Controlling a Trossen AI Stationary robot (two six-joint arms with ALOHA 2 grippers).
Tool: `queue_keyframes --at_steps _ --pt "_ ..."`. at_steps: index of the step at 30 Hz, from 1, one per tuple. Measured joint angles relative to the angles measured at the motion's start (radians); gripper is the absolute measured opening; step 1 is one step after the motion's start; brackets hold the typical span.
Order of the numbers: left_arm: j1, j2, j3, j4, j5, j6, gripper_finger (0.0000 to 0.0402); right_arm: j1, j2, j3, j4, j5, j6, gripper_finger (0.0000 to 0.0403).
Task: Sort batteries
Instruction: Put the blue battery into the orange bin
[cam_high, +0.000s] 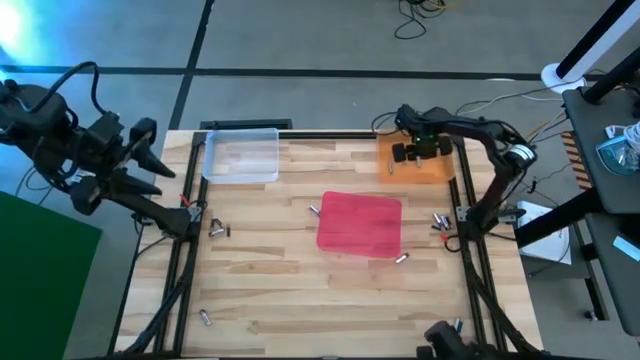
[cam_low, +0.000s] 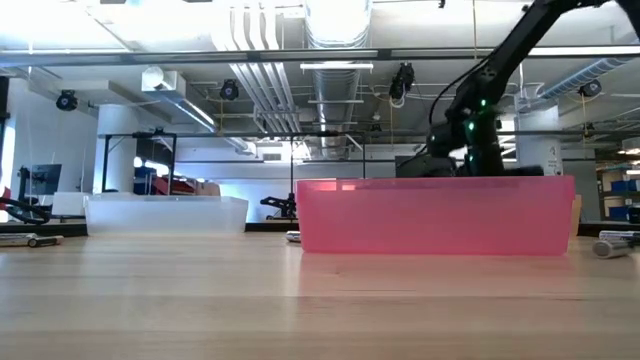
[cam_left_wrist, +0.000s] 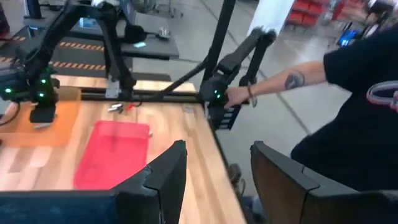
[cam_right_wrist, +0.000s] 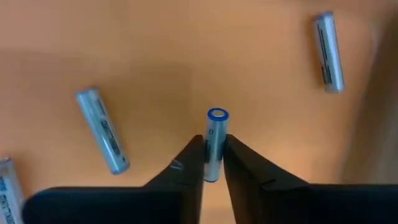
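Pinching one battery (cam_right_wrist: 216, 140) lengthwise, the right gripper (cam_right_wrist: 212, 163) hangs over the orange tray (cam_high: 437, 166); the left gripper (cam_left_wrist: 217, 180) waits off-bench, fingers apart.

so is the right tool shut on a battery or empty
Shut on a battery: the right tool's fingers pinch it over the orange tray.

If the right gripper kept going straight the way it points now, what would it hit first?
Most likely the floor of the orange tray. The right gripper points down at it, shut on a battery, so that battery's lower end would touch first. Depth is unclear.
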Motion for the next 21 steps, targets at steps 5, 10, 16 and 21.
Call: queue_keyframes --at_steps 5,10,16,21 --pt "0.0 -0.01 0.0 0.001 0.045 -0.035 0.0158 0.02 -0.129 0.054 -0.166 -0.006 0.013 0.0181" --pt "0.0 -0.033 0.0 -0.003 0.063 -0.022 0.0158 0.169 -0.325 0.129 -0.452 -0.006 0.086 0.0219" --pt "0.0 -0.074 0.0 -0.01 0.063 0.073 0.0158 0.516 -0.497 0.14 -0.663 -0.163 0.44 0.021" --pt "0.0 -0.097 0.0 -0.045 0.063 0.104 0.0158 0.806 -0.493 0.101 -0.662 -0.35 0.662 0.0212"
